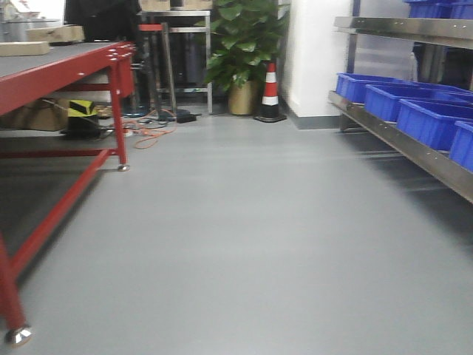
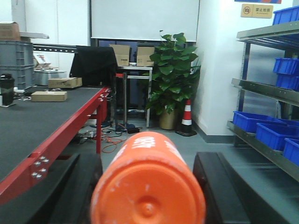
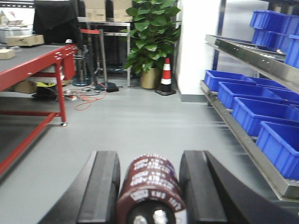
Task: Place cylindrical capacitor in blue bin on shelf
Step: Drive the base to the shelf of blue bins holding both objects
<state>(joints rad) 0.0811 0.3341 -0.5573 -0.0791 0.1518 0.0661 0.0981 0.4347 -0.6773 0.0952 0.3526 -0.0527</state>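
In the right wrist view my right gripper (image 3: 149,158) is shut on a dark maroon cylindrical capacitor (image 3: 152,186) with white print, its terminal end facing the camera. In the left wrist view my left gripper (image 2: 147,161) is shut on an orange cylindrical capacitor (image 2: 148,182). The shelf with its shiny steel front rail (image 3: 243,140) runs along the right, well ahead of both grippers. It holds a row of blue bins (image 3: 254,112). The rail (image 1: 399,140) and bins (image 1: 429,118) also show in the front view, and the bins (image 2: 271,133) in the left wrist view. Neither gripper shows in the front view.
A red-framed table (image 1: 66,74) with cardboard boxes stands on the left. A traffic cone (image 1: 270,92), a potted plant (image 1: 244,44) and loose cables (image 1: 151,133) lie at the far end of the grey floor. An upper shelf level (image 3: 252,53) carries more blue bins.
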